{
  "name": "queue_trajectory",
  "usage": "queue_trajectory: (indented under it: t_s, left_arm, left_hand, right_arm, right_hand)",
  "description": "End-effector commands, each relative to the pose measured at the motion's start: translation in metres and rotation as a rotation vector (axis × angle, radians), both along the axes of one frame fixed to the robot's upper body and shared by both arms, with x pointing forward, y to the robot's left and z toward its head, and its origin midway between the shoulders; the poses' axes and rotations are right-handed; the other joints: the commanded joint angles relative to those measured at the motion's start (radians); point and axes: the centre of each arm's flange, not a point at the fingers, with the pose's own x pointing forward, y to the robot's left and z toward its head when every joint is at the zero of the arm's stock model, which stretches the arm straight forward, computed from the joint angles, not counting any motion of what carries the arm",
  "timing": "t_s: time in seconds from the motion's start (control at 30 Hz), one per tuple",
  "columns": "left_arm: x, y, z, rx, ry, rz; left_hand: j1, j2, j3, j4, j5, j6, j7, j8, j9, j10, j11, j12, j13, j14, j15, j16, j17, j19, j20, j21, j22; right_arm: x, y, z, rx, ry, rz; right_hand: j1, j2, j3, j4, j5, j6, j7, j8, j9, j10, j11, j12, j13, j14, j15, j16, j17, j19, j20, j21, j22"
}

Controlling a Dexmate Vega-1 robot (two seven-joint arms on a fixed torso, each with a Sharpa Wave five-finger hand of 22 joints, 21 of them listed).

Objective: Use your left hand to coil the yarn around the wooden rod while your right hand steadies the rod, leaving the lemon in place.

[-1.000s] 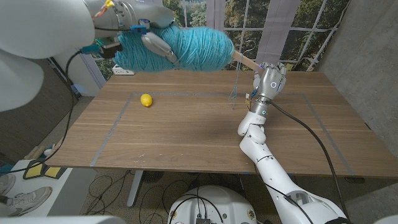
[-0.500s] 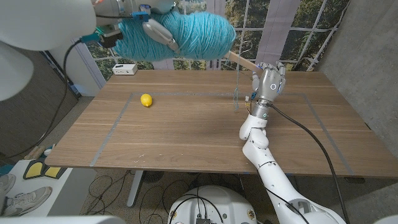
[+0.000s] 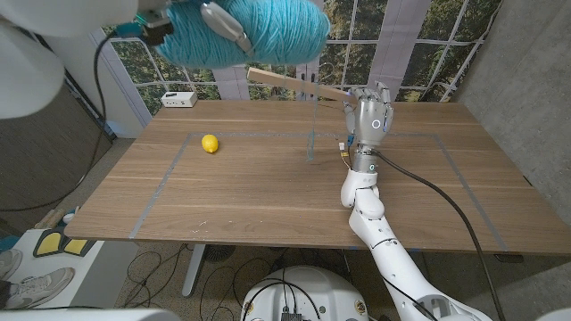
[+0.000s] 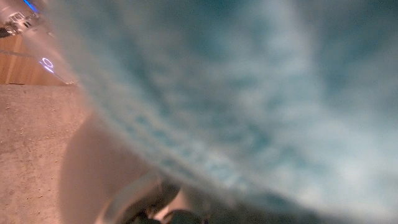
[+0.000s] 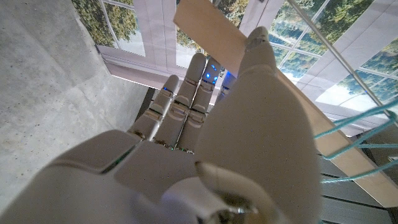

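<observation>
**A:** Where does it stand? The left robot hand (image 3: 223, 25) is up high at the far left, fingers clamped around the big teal yarn ball (image 3: 254, 27). The left wrist view is a blur of teal, so the grip cannot be checked there.

**B:** And the right robot hand (image 3: 368, 116) is closed on the wooden rod (image 3: 294, 84), gripping its right end. The rod reaches out to the left, in the air above the far side of the surface (image 3: 268, 196). In the right wrist view a few teal strands cross the rod close to the fingers.

**A:** That is my worry. The rod is held by one end only. If the left arm pulls the strand (image 3: 314, 134) taut, I judge the free end could swing or twist in the grip.

**B:** The strand hangs slack below the rod, down toward the surface. A loose loop could slide off the free end, or snag on the right fingers.

**A:** And the lemon (image 3: 210, 144)?

**B:** It lies on the surface at the far left, well apart from the rod. A low sweep of the yarn ball on that side could knock it rolling.
</observation>
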Motion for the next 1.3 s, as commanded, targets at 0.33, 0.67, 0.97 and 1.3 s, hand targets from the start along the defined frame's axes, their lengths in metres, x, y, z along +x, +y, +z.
queue_trajectory:
  t_s: [0.33,0.67,0.97,1.3]
  left_arm:
    - [0.053,0.082,0.009,-0.256,0.118,0.205]
    - [0.091,0.111,-0.014,-0.295,0.213,0.299]
    - [0.114,0.139,-0.025,-0.348,0.305,0.337]
    - [0.153,0.144,-0.056,-0.331,0.416,0.337]
  left_hand:
    - [0.023,0.102,0.264,0.259,0.003,0.107,-0.088,0.005,0.002,0.04,-0.083,0.044,0.63,0.259,-0.197,0.182,0.26,0.001,-0.123,0.016,0.059]
    - [0.023,0.102,0.265,0.259,0.003,0.106,-0.088,0.004,0.002,0.04,-0.082,0.045,0.628,0.258,-0.196,0.181,0.257,0.001,-0.123,0.017,0.058]
    - [0.021,0.101,0.265,0.26,0.002,0.108,-0.09,0.004,0.001,0.041,-0.08,0.045,0.627,0.257,-0.196,0.181,0.257,0.001,-0.123,0.017,0.058]
    - [0.021,0.1,0.264,0.259,0.002,0.105,-0.09,0.002,0.001,0.04,-0.08,0.045,0.624,0.257,-0.195,0.181,0.254,-0.001,-0.123,0.017,0.057]
  right_arm:
    - [-0.035,0.027,-0.007,-0.144,-0.075,0.118]
    - [-0.052,0.038,-0.004,-0.186,-0.114,0.183]
    - [-0.059,0.04,-0.007,-0.203,-0.124,0.223]
    - [-0.065,0.041,-0.005,-0.149,-0.14,0.324]
  right_hand:
    - [0.146,0.143,-0.003,0.005,0.011,0.063,-0.059,-0.001,0.003,0.089,-0.095,-0.004,0.13,0.013,-0.108,-0.007,0.008,-0.005,-0.12,0.014,0.002]
    - [0.146,0.143,-0.006,0.008,0.012,0.065,-0.059,-0.002,0.003,0.089,-0.095,-0.006,0.132,0.014,-0.108,-0.011,0.012,-0.006,-0.122,0.017,0.001]
    - [0.15,0.144,-0.008,0.009,0.013,0.067,-0.061,-0.004,0.002,0.09,-0.098,-0.009,0.133,0.016,-0.109,-0.014,0.016,-0.007,-0.128,0.019,0.001]
    - [0.152,0.143,-0.011,0.011,0.014,0.068,-0.064,-0.004,0.004,0.091,-0.099,-0.011,0.136,0.016,-0.109,-0.019,0.019,-0.009,-0.13,0.022,0.001]
